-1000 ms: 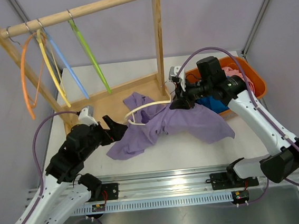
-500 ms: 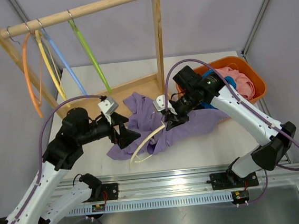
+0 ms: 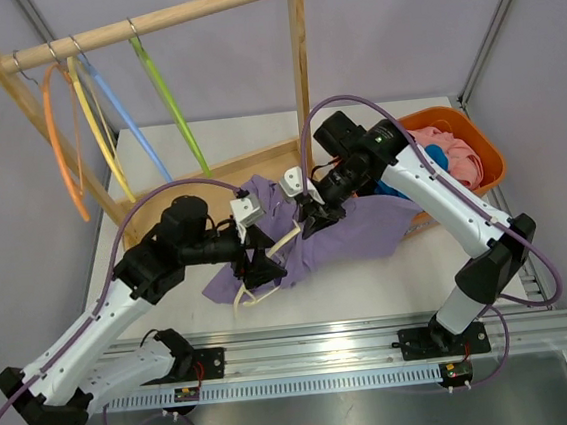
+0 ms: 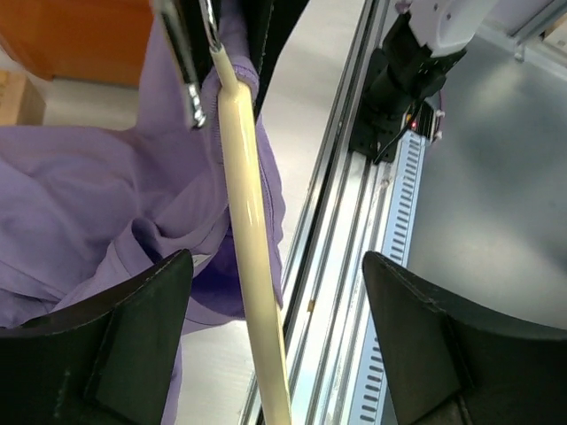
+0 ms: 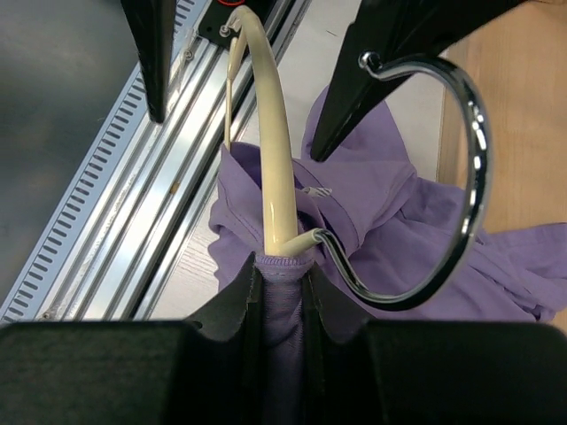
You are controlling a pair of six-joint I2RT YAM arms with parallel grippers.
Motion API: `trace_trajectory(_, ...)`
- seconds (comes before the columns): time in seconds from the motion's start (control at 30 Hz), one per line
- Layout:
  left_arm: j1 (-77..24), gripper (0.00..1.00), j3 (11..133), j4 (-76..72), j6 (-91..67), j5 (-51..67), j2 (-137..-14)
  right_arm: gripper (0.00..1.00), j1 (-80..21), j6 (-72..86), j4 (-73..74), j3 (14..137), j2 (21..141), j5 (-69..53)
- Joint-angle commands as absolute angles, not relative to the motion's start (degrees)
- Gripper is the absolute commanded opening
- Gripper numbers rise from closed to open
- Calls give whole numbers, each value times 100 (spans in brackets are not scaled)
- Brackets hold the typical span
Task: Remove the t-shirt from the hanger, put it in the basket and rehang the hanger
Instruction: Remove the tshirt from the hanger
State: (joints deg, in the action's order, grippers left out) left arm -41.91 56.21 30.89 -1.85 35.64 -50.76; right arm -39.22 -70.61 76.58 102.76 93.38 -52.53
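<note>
The purple t-shirt (image 3: 376, 232) hangs crumpled from the right end effector above the middle of the white tabletop (image 3: 371, 289), in front of the wooden rack (image 3: 300, 70) and just left of the orange bin (image 3: 478, 144). Its collar is bunched around the neck of a cream plastic hanger (image 4: 248, 230), so the shirt is not yet off. The right end effector (image 3: 314, 218) is closed, pinching the purple collar just under the hanger's neck, with the metal hook (image 5: 474, 177) curving out beside its fingers (image 5: 221, 323). One bare cream arm slants away from that grip toward the left end effector (image 3: 263, 260), which is open. Its fingers (image 4: 115, 336) stand on either side of that arm without touching it.
</note>
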Motion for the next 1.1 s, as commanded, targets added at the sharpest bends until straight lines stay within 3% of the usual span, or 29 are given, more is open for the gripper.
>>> trace_trajectory(0.0,-4394,77,5976,3224,140,2929,-5369,0,-3964,-6953,7884,10617,9352,-5730)
trace_trajectory(0.07,-4421,72,6064,3304,255,2769,-5440,0,-3964,-6935,7884,10617,9360,-5765)
trace_trajectory(0.13,-4438,59,6099,3340,351,2628,-5510,0,-3964,-6864,7866,10608,9378,-5801)
trace_trajectory(0.17,-4438,50,6108,3331,386,2611,-5519,0,-3964,-6856,7866,10600,9378,-5809)
trace_trajectory(0.2,-4438,29,6117,3322,395,2593,-5528,0,-3964,-6829,7858,10591,9378,-5827)
trace_trajectory(0.27,-4438,12,6100,3305,378,2584,-5537,0,-3964,-6785,7822,10547,9369,-5827)
trace_trajectory(0.33,-4438,0,6073,3278,343,2593,-5502,0,-3964,-6680,7778,10521,9378,-5783)
trace_trajectory(0.43,-4438,0,5977,3165,151,2654,-5441,0,-3964,-6373,7664,10555,9448,-5774)
trace_trajectory(0.47,-4438,0,5907,3121,45,2611,-5380,4,-3964,-6137,7629,10564,9466,-5766)
trace_trajectory(0.8,-4395,0,5485,2980,-1624,1829,-4756,66,-3349,-2841,5531,11249,9413,-5142)
trace_trajectory(0.93,-4237,0,5020,2559,-2738,1661,-4404,71,-3129,-2084,4923,11224,9159,-4834)
trace_trajectory(1.07,-4175,0,4712,2164,-3610,1258,-4201,69,-3146,-1681,4773,10515,8781,-5254)
